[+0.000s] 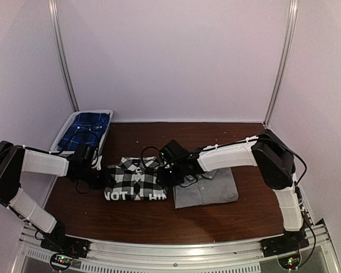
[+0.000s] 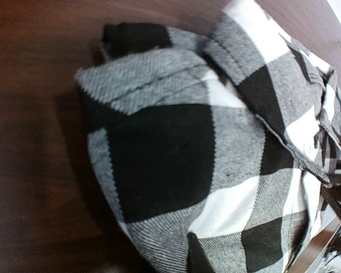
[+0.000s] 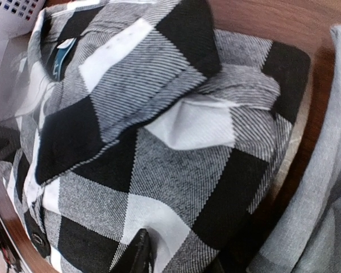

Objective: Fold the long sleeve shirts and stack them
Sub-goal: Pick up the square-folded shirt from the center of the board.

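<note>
white block letters, roughly "not", black band [image 1: 135, 195] of flannel shirt [image 1: 134, 176]

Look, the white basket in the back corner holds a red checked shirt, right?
Not quite. The white basket in the back corner holds a blue checked shirt, not a red one. The top view shows it.

White basket [image 1: 64, 132], blue plaid cloth [image 1: 88, 127] inside, back-left on table [image 1: 159, 219].
</note>
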Robot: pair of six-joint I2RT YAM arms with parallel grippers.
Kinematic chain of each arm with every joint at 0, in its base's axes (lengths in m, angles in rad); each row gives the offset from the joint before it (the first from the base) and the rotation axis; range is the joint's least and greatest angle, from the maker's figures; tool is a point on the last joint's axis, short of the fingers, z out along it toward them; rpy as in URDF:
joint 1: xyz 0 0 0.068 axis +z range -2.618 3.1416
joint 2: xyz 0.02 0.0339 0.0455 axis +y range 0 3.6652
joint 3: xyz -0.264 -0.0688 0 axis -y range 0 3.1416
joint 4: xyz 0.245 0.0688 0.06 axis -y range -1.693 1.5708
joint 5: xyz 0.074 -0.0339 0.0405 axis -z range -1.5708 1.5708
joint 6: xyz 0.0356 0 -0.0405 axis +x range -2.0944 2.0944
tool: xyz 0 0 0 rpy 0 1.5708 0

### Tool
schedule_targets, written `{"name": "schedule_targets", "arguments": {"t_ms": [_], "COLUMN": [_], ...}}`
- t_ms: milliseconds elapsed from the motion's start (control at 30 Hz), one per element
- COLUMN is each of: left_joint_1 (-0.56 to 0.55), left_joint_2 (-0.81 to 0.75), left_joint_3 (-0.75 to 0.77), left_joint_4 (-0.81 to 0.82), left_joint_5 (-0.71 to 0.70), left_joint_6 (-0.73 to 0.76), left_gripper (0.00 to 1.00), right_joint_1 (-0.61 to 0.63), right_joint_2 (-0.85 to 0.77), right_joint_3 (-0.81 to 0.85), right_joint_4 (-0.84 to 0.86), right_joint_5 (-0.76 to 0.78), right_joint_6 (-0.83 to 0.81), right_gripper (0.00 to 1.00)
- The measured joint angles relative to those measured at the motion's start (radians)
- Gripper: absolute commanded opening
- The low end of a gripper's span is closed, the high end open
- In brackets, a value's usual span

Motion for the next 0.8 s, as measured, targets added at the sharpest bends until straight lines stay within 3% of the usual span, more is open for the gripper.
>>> {"name": "schedule_targets", "arguments": {"t_ms": [133,567,800], "left_joint_1": [0.002,-0.023,-0.098], "left_joint_2": [-0.002,-0.066,-0.080], "left_joint_3": [0.008,0.161,0.270], "left_joint_4": [-0.010,-0.183,-0.237], "left_joint_5": [0.006,0.006,0.007], "left_joint_6": [0.003,0.026,0.024], "left_gripper": [0.00,0.00,0.00], "right_joint_1": [0.000,0.000,-0.016], "right_joint_2": [0.007,0.011,-0.043], "right_joint_3": [0.030,0.211,0.198], "right_joint_4": [-0.026,-0.159,-0.216], "right_joint_5": [0.004,0.049,0.086], "right_joint_6": [-0.004,-0.062,-0.098], "right_gripper": [0.00,0.00,0.00]}}
